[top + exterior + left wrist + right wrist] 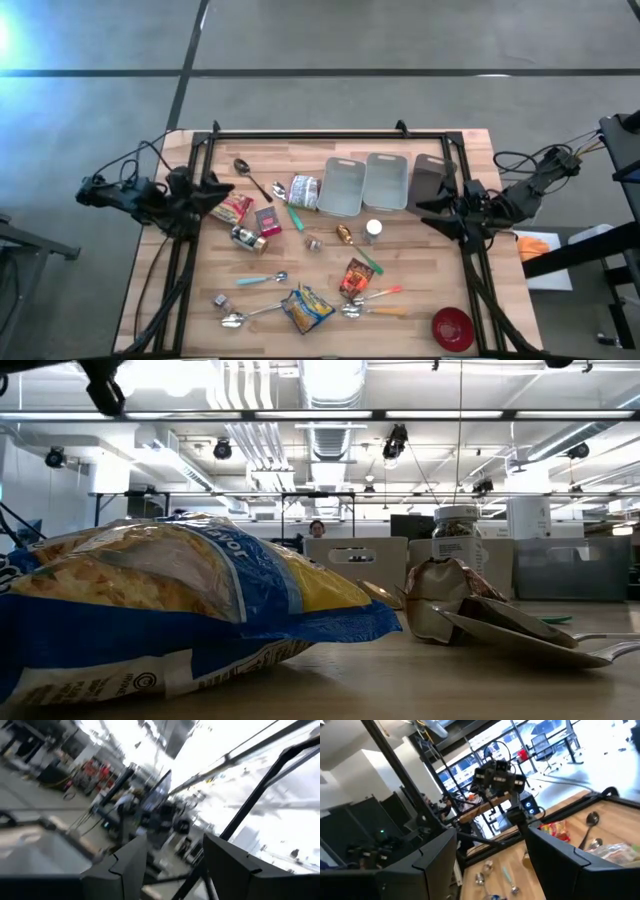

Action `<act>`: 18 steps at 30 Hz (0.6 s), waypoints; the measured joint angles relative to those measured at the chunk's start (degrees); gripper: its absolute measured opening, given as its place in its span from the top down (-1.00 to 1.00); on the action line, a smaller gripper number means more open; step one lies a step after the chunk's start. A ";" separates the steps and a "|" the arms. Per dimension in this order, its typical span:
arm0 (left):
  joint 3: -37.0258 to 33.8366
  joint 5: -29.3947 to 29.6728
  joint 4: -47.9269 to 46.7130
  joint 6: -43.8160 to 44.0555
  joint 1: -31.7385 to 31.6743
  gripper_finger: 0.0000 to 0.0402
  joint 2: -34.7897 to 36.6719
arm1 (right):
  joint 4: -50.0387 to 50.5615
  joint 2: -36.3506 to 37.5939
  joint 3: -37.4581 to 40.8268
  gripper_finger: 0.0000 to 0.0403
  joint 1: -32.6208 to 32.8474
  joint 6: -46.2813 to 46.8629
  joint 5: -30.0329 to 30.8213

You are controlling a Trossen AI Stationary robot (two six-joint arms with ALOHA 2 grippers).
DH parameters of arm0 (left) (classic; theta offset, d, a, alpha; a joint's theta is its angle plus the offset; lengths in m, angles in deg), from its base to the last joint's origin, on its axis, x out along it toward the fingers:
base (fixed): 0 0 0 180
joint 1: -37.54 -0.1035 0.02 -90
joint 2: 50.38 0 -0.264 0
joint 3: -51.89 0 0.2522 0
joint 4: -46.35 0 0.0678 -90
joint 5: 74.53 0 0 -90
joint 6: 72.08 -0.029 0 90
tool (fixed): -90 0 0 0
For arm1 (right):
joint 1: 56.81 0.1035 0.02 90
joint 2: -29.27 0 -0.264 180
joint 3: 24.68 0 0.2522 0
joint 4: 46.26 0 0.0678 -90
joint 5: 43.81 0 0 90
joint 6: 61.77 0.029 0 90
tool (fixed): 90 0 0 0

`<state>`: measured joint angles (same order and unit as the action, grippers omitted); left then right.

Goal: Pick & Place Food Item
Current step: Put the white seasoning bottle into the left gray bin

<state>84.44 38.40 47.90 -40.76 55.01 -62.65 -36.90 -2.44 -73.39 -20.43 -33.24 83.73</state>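
Open office/lab space behind, concrete floor, wooden desk (pixel 420 290) in a black frame. Both arms are parked at the desk's side edges, nothing held.

Clutter on the desk:
- three grey trays along the far edge: light tray (pixel 342 186), light tray (pixel 387 181), dark tray (pixel 430 179)
- silver foil packet (pixel 304 191) just left of the trays, with a steel spoon (pixel 251 176) further left
- red-and-yellow snack bag (pixel 233 208) at the left side, small red box (pixel 268 221) and a small jar on its side (pixel 246 238) just beside it
- mid-desk: green-handled utensil (pixel 295 217), small gold-wrapped item (pixel 344 234), upright jar with white lid (pixel 373 231)
- near side: orange snack packet (pixel 355 277), yellow-and-blue chip bag (pixel 306 309), several spoons around them, red bowl (pixel 452 328) at the near right corner

In the low view the chip bag fills the left foreground; the crumpled orange packet and a spoon sit to its right.

Left gripper (pixel 222 193): at the left edge, fingers apart, empty. The red-and-yellow snack bag lies well below its tips, not touching as far as I can tell.

Right gripper (pixel 428 213): at the right edge, fingers apart, empty, near the dark tray. The dark tray is its nearest item, apart from it. Chip bag and orange packet are well apart from both grippers, spoons crowded around them.
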 joint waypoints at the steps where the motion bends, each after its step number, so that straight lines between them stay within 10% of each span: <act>1: 0.04 0.01 1.47 -0.07 0.00 0.02 0.02 | 0.26 -0.11 -0.44 -0.17 -0.02 0.51 0.04; 18: 0.04 -0.26 0.46 2.22 0.00 0.02 -3.21 | 49.85 -18.50 -25.55 -0.17 -2.52 16.28 -0.31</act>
<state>84.48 38.14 48.36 -38.54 55.01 -65.87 12.96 -20.93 -98.95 -22.94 -16.96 83.42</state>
